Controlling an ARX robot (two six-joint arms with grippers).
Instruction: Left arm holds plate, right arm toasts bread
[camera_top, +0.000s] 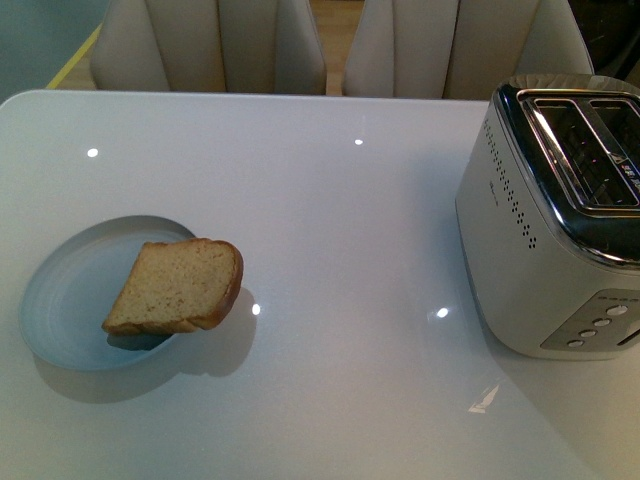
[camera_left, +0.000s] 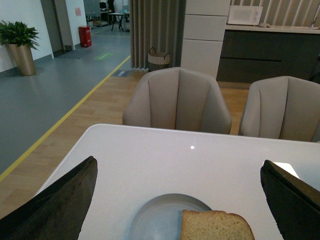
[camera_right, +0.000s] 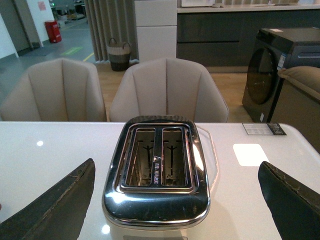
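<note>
Operator: Bread (camera_top: 175, 285) first. Where does it lie for the left pincer (camera_left: 178, 162)?

Checker: Just ahead of it and lower, between the two spread jaws, on the plate (camera_top: 60, 300). The slice is tilted, propped on the rim, and it overhangs the plate on the side toward the toaster (camera_right: 157, 165). That pincer stands wide and holds nothing.

Operator: And the right pincer (camera_right: 176, 164)?

Checker: Wide too, and empty. The toaster is straight ahead of it, framed between its jaws, and both slots look empty. The bread is well apart from it, off to its left across the worktop (camera_top: 330, 200).

Operator: What worries you from here?

Checker: Three things, as I judge it. The plate is glossy and so is the worktop, so a left pincer that closes on the rim off-centre may shove the plate along rather than pin it. Any such shove could slide the propped slice off the rim. Next, the right pincer must come in close beside the left one to take the bread. With little room there, the two could knock together. Last, the slice looks soft. Squeezed hard it would buckle, and a bent or skewed slice would catch on a slot's edge instead of dropping in.
</note>
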